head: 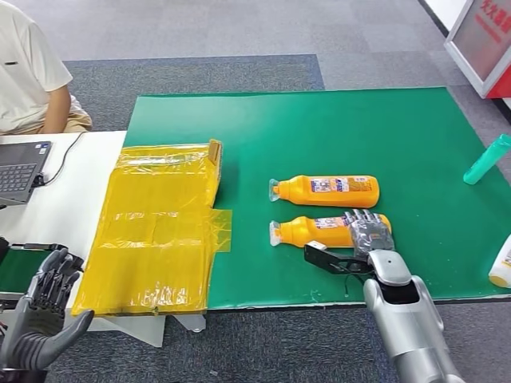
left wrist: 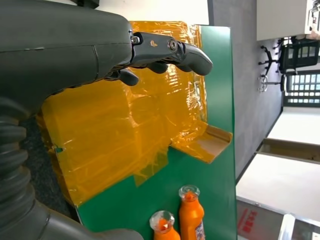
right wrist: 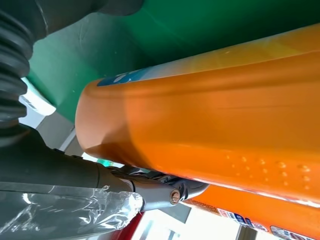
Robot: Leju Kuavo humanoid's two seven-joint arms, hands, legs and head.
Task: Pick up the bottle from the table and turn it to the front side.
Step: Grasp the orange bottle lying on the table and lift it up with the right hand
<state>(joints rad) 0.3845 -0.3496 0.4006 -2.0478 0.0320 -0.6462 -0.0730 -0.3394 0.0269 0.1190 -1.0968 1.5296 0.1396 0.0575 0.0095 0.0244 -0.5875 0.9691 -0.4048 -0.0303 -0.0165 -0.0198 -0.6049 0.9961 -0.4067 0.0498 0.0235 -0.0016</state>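
The robot's right hand (head: 372, 235) is closing over the base end of an orange bottle (head: 313, 231) lying on its side on the green mat (head: 362, 136) of the counter (head: 66, 191), at about 5 o'clock in the head view. The fingers (head: 364, 217) are draping across the top of the bottle and a dark thumb is reaching along its near side, cap pointing toward 9 o'clock. A second orange bottle (head: 328, 191) is lying parallel, just beyond at 12 o'clock from the first. Up close, the right wrist view is showing what the head view cannot: the smooth, glossy plastic body, a patch of small raised dots, and a finger pressed against the bottle's side. The left wrist view is taking in both clear caps end-on and the crinkled yellow plastic sheet (head: 156, 231) with a stiff folded flap. The left hand (head: 42, 315) is hovering loose and empty at 8 o'clock, fingers apart. A person in a pale shirt (head: 27, 64) is sitting by a laptop (head: 21, 167); a teal bottle (head: 487, 159) is standing at 3 o'clock.
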